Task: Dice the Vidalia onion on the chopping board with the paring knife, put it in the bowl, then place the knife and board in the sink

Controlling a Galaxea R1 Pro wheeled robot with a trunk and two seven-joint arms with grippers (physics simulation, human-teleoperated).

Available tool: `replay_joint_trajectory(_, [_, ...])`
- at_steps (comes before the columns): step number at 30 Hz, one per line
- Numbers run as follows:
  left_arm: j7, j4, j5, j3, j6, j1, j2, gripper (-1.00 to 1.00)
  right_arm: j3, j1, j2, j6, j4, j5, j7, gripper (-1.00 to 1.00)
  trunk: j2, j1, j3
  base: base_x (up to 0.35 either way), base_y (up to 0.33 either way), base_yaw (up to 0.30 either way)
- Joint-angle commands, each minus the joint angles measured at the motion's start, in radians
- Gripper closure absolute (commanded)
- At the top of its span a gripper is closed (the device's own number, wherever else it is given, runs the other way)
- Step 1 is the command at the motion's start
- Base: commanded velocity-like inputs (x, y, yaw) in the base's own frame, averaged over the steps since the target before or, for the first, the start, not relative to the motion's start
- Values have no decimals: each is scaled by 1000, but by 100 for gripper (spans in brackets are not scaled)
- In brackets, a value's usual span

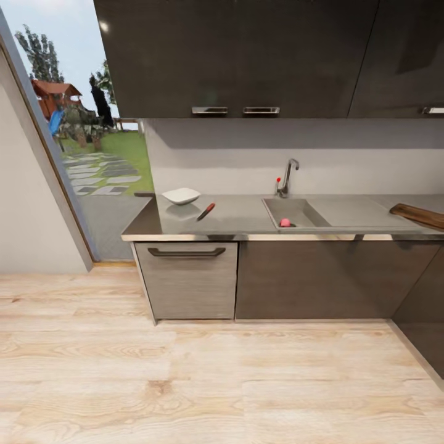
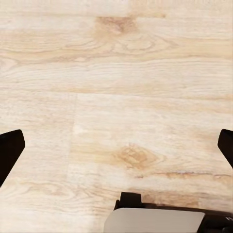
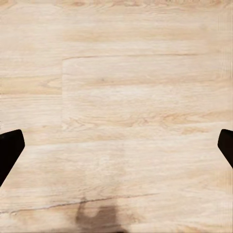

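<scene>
In the head view a pinkish-red Vidalia onion point(image 1: 285, 222) lies in the grey steel sink point(image 1: 305, 209), near its front wall, below the chrome faucet point(image 1: 287, 176). Left of the basin, on the glossy grey countertop point(image 1: 240, 216), lies the paring knife point(image 1: 206, 211) with its reddish handle, and further left stands the white bowl point(image 1: 181, 196). The dark brown chopping board point(image 1: 419, 215) rests at the far right of the counter. My left gripper point(image 2: 116, 148) and right gripper point(image 3: 116, 148) both stand open over the pale wooden floor, dark fingertips point(image 2: 9, 150) wide apart.
Dark cabinets with a bar handle point(image 1: 186, 252) sit under the counter, and upper cabinets point(image 1: 246, 55) hang above. A tall window point(image 1: 92, 142) onto a garden is at the left. Wooden floor point(image 1: 203, 382) stretches between me and the counter. Another cabinet run point(image 1: 425, 308) closes the right corner.
</scene>
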Motion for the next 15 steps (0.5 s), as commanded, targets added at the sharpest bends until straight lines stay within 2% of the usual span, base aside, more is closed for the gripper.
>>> replay_joint_trajectory(1, [1,1,2,0,-3,0,0,-100,0,-1,0,-3,0,0,-3,-100,7,-4,2,0,0,0])
replay_joint_trajectory(15, [1,0,3,0,-3,-1,0,-100,2,-1,0,-3,0,1,-3,-100,105,-58,46,0,0,0])
